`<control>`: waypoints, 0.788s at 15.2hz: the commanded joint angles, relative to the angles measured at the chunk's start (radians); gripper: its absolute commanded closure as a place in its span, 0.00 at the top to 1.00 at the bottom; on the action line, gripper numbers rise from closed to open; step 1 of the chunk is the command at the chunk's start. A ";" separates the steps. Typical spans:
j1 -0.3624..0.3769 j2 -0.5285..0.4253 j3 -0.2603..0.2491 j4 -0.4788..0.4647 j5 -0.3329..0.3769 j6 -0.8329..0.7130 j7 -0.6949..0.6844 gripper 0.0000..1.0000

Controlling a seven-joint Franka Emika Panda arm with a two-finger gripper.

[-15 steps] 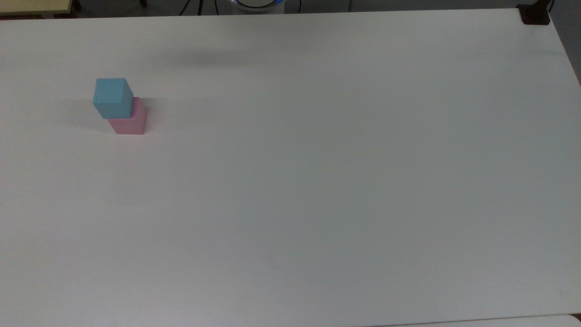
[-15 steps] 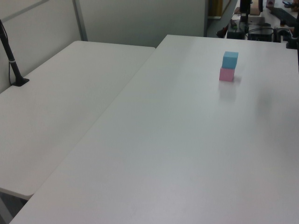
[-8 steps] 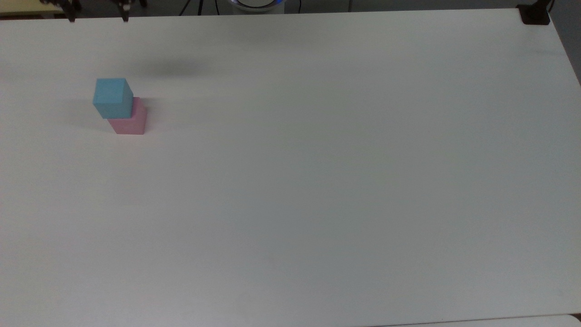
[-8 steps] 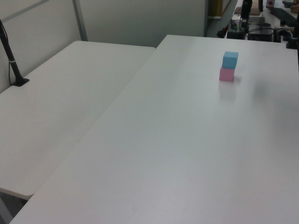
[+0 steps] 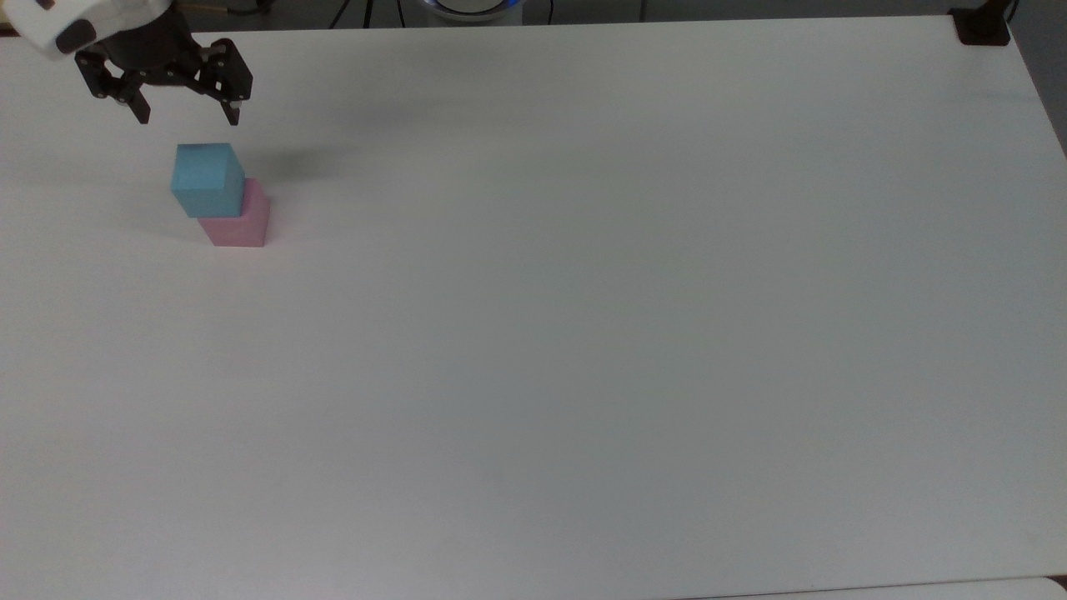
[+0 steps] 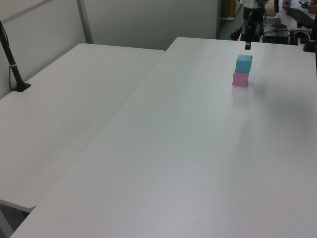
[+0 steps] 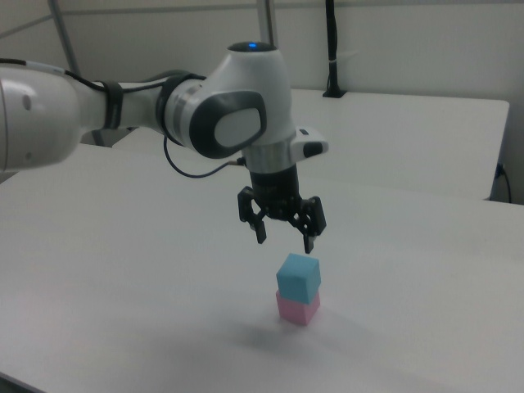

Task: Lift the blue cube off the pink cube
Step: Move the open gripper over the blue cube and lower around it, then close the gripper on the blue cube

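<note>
The light blue cube [image 5: 207,178] [image 6: 243,63] [image 7: 297,277] rests on top of the pale pink cube [image 5: 240,222] [image 6: 240,79] [image 7: 298,308], turned slightly relative to it, on the white table [image 5: 583,333]. My gripper [image 5: 188,119] [image 7: 286,241] [image 6: 247,46] hangs in the air just above the blue cube, apart from it. Its black fingers are spread wide, open and empty. In the top view the gripper sits at the upper left, above the stack.
A second white table [image 6: 64,114] adjoins on the left view's left, with a black post [image 6: 12,64] on it. A black clamp [image 5: 982,29] sits at the top view's upper right corner. The arm's base [image 5: 471,7] stands at the top view's upper edge.
The gripper has come down into view over the stack, its shadow sliding toward the cubes. The cubes have not moved.
</note>
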 commanded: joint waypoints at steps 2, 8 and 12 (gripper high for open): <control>-0.019 0.039 0.002 -0.026 0.014 0.089 -0.009 1.00; -0.019 0.092 0.004 -0.024 0.016 0.127 -0.007 1.00; -0.017 0.116 0.010 -0.026 0.014 0.129 -0.009 0.92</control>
